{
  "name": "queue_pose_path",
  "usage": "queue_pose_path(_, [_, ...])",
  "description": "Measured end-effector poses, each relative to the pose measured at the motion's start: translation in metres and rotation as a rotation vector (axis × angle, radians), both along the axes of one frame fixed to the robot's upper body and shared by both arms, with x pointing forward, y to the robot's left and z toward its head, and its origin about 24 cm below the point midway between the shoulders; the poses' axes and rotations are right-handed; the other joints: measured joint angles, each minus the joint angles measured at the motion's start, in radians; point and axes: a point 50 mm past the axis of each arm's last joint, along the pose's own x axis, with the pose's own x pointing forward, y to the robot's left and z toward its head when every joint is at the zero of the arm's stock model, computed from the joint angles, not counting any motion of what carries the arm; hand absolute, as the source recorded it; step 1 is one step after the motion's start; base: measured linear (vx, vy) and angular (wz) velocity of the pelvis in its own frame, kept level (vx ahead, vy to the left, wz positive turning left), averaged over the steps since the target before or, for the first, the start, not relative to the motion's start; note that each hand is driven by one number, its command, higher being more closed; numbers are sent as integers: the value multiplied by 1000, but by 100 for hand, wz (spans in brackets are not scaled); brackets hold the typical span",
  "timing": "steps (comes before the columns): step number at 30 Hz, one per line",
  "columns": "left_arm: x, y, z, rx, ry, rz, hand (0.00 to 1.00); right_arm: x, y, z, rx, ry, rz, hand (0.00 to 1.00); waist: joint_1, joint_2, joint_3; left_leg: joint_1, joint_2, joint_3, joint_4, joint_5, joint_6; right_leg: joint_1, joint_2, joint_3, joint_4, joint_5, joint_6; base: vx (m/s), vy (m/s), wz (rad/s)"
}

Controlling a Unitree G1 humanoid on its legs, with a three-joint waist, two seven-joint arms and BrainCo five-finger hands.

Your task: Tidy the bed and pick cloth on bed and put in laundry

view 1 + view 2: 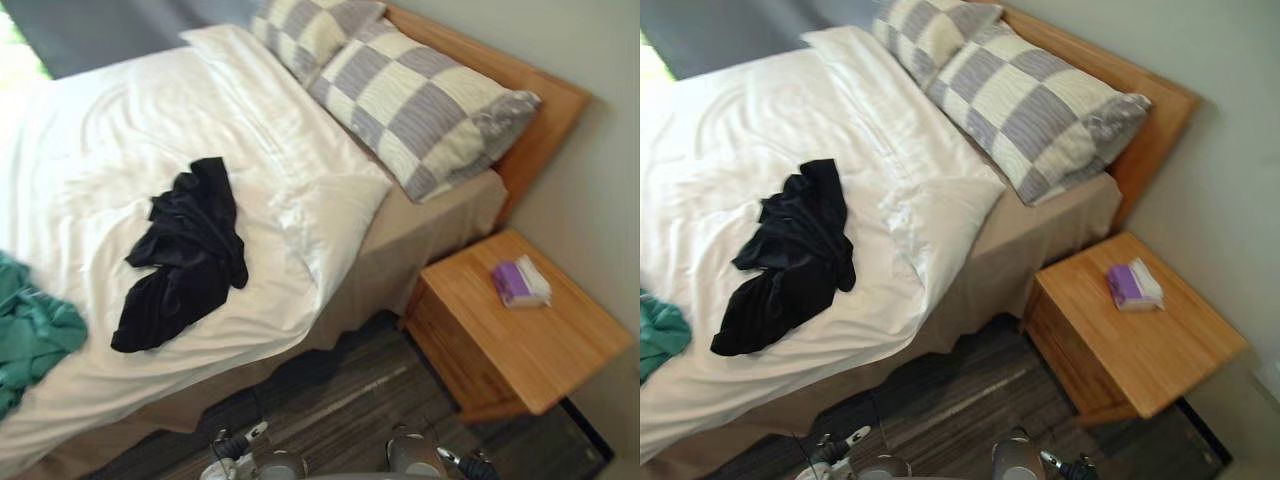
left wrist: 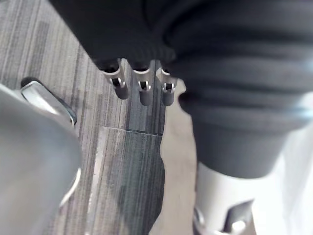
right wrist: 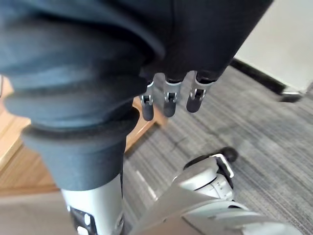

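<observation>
A crumpled black cloth (image 1: 185, 255) lies on the white duvet (image 1: 110, 130), near the bed's side edge. A green cloth (image 1: 30, 335) is bunched at the left, partly cut off by the view's edge. My left hand (image 2: 144, 90) hangs beside the bed over the striped floor, fingers relaxed and holding nothing. My right hand (image 3: 168, 100) hangs low next to the wooden nightstand, fingers also relaxed and empty. Both hands are well apart from the cloths.
Two grey-and-cream checked pillows (image 1: 420, 110) rest against the wooden headboard (image 1: 545, 110). The duvet's top is folded back in a rumpled band (image 1: 300, 170). A wooden nightstand (image 1: 540, 350) with a purple-and-white box (image 1: 520, 282) stands right of the bed, by the wall.
</observation>
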Motion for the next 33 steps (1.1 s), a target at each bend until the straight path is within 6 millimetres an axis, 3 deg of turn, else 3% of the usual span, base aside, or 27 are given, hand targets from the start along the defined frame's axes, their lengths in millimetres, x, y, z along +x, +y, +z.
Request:
queue_pose_path(2, [-1,-4,-1,-8,3,2,0,2,-3,1,-11,-7,6,0,-5,14,-9,-29,39,64,-25,75,-4,14,-1,-73,-18,-2,-10,96,-471,117])
queue_pose_path(3, [-1,-2,-1,-4,6,6,0,3,-3,2,-12,-13,2,0,-17,17,-8,-56,70,191,-15,125,14,51,-7,-146,-60,10,-30,33,-366,118])
queue_pose_path(4, [-2,1,0,3,7,23,0,3,-3,2,-10,-17,-6,0,-25,17,-7,-66,88,280,9,132,21,71,-8,-176,-80,16,-40,6,-391,135])
queue_pose_path(6, [-3,3,-1,2,19,24,0,4,-3,2,8,-44,-111,0,-37,15,-6,-64,122,638,87,114,33,130,-23,-272,-143,36,-79,-62,-205,114])
queue_pose_path(8, [-5,3,-3,8,48,-13,0,4,-5,3,21,-69,-221,0,-56,15,-6,-29,107,788,9,110,38,156,-33,-327,-176,47,-78,-117,-70,94])
queue_pose_path(9, [-7,3,-5,10,64,-22,0,4,-9,5,15,-89,-282,0,-66,12,-5,-3,92,809,-69,115,40,168,-36,-342,-191,51,-75,-115,-2,67])
queue_pose_path(11, [-9,7,-5,27,81,-38,0,8,-18,16,-23,-162,-364,0,-73,-5,-10,35,24,807,-222,198,53,185,-50,-341,-247,81,-49,-115,50,26])
queue_pose_path(14, [-12,5,-6,28,104,-88,0,21,-60,52,-192,-331,-465,0,-97,-3,-10,52,-25,799,-340,260,76,197,-60,-346,-309,130,-42,-42,96,15])
queue_pose_path(17, [-12,5,-6,43,106,-158,0,35,-114,107,-432,-512,-522,0,-110,-6,-9,83,-57,793,-416,303,90,213,-69,-354,-328,154,-39,-11,83,10])
queue_pose_path(19, [-10,8,-5,51,100,-206,0,59,-146,155,-613,-631,-481,0,-116,-13,-6,105,-70,778,-452,320,94,232,-71,-364,-334,158,-39,-24,48,19])
queue_pose_path(21, [-9,10,-5,61,98,-231,0,83,-156,187,-709,-718,-419,0,-114,-22,-6,103,-70,767,-453,324,96,236,-71,-367,-334,158,-39,-46,9,15])
queue_pose_path(22, [-9,10,-5,59,95,-247,0,102,-157,207,-762,-780,-366,0,-115,-25,-4,96,-71,761,-453,329,97,233,-70,-372,-334,159,-41,-58,4,13])
queue_pose_path(25, [-8,9,-4,57,90,-255,0,140,-151,242,-840,-874,-230,0,-114,-21,3,80,-70,742,-454,338,95,227,-68,-388,-331,160,-42,-75,-1,20])
queue_pose_path(27, [-3,7,-3,63,67,-271,0,180,-136,278,-893,-979,-93,0,-113,-9,28,48,-68,723,-454,356,102,201,-67,-399,-323,166,-51,-89,-3,22])
queue_pose_path(31, [6,7,1,78,24,-289,0,227,-114,337,-977,-1119,59,0,-110,29,76,-17,-54,687,-454,391,109,152,-55,-392,-319,186,-73,-95,8,25])
queue_pose_path(33, [10,13,4,102,2,-291,0,249,-102,372,-1026,-1182,120,0,-104,35,102,-64,-50,675,-454,410,107,106,-49,-395,-304,191,-80,-97,0,17])
